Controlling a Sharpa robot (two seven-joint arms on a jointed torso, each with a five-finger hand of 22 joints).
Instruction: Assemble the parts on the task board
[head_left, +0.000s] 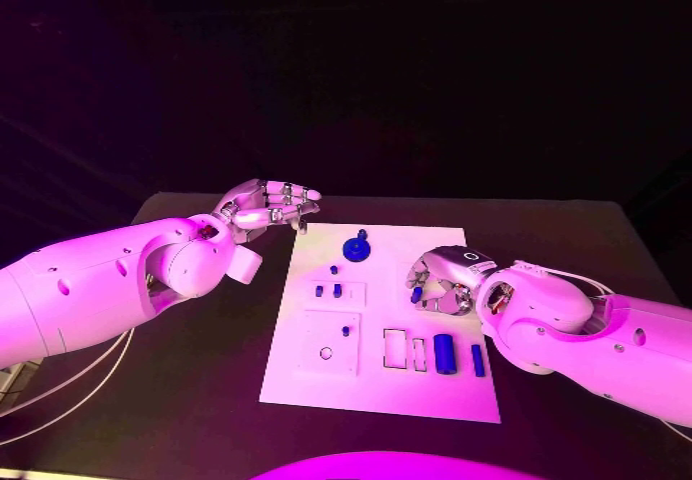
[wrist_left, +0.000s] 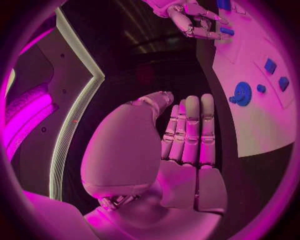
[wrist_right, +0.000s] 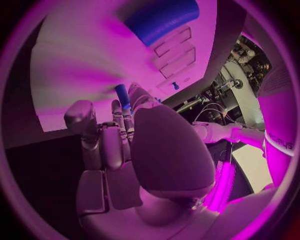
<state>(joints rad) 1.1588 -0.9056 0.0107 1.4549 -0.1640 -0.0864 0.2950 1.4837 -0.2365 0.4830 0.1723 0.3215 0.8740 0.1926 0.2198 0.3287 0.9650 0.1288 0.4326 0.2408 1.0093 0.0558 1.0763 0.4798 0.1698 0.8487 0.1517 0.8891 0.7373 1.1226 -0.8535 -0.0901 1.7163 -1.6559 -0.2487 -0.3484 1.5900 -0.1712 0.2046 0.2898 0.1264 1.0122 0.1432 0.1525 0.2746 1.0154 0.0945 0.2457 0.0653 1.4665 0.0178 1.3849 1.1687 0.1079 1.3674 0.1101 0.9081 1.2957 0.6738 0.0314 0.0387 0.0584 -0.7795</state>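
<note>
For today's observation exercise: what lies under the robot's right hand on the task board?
A small blue part shows at the right hand, between its fingers. The task board surface beneath the palm is covered.

A black counter (head_left: 577, 240) carries everything, its dark top running out to both sides and toward the far edge (where it meets an unlit background). Thin pale cables (head_left: 72, 385) trail across its near left corner, curving down toward the front edge.
</note>
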